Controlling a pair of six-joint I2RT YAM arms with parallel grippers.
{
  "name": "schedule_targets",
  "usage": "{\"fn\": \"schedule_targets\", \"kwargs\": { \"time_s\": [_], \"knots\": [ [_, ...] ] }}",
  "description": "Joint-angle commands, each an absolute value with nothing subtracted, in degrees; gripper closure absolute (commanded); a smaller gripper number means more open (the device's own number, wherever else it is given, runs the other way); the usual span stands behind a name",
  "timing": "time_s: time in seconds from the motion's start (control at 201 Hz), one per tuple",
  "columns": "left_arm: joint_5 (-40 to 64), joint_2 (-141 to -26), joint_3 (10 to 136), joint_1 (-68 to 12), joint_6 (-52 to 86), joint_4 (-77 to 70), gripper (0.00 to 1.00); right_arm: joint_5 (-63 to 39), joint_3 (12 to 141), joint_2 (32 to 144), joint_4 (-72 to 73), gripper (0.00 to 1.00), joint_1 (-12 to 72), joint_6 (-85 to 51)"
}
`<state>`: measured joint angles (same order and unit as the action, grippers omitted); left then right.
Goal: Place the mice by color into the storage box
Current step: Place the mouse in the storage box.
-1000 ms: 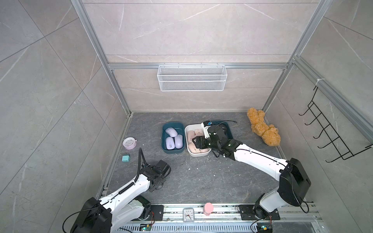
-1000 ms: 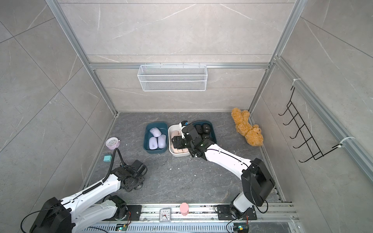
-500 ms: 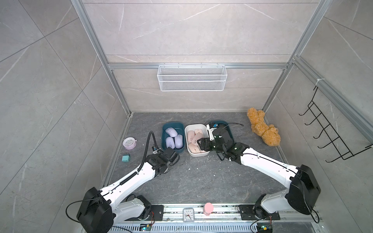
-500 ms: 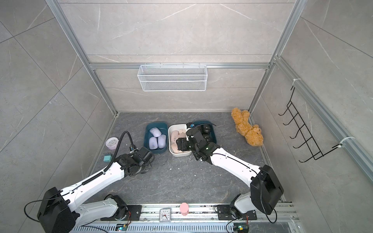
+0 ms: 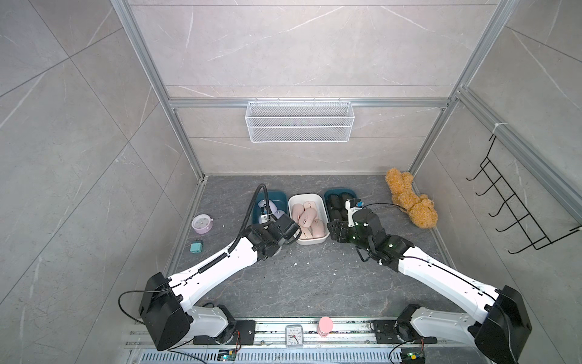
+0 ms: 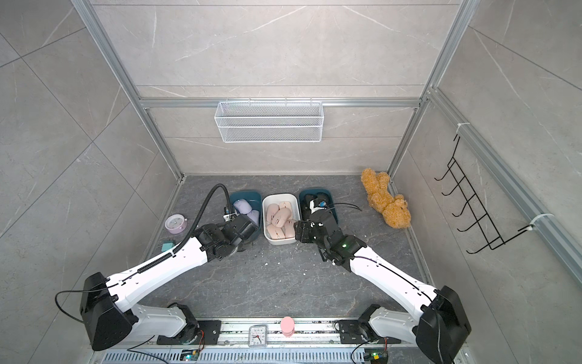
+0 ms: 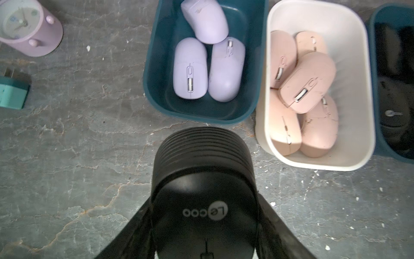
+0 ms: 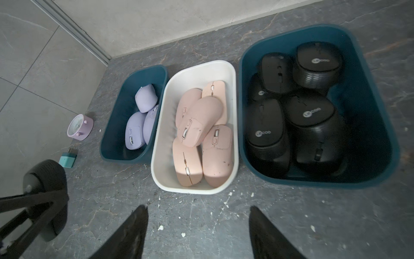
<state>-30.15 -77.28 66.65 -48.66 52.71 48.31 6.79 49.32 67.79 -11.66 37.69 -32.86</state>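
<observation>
Three storage boxes stand in a row at the back. A teal box (image 5: 271,194) holds three lavender mice (image 7: 190,67), a white box (image 5: 305,197) holds several pink mice (image 7: 307,83), and a teal box (image 5: 339,191) holds several black mice (image 8: 309,112). My left gripper (image 7: 205,224) is shut on a black mouse (image 7: 203,197), above the floor just in front of the lavender box and the white box; in a top view it is the left gripper (image 5: 293,236). My right gripper (image 8: 198,209) is open and empty over the floor in front of the white and black-mouse boxes.
A lavender alarm clock (image 5: 202,223) and a teal block (image 5: 196,246) lie by the left wall. A brown teddy bear (image 5: 409,201) sits at the back right corner. A wire basket (image 5: 299,121) hangs on the back wall. White crumbs dot the floor.
My left arm has swung from the front left up to the boxes, carrying the black mouse. My right gripper has moved to the right and slightly toward the front.
</observation>
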Motion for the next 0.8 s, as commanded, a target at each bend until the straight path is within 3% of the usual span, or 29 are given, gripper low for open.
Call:
{"fn": "schedule_targets", "kwargs": {
  "time_s": [0.0, 0.797],
  "knots": [
    [-32.70, -79.07, 71.43, -49.58, 48.37, 48.53, 0.54, 8.53, 47.25, 64.39, -14.19, 0.27, 36.49, -34.61],
    [-27.33, -93.81, 92.79, -51.24, 30.49, 38.47, 0.54, 6.86, 37.66, 52.45, -19.73, 0.27, 27.41, -38.35]
  ]
}}
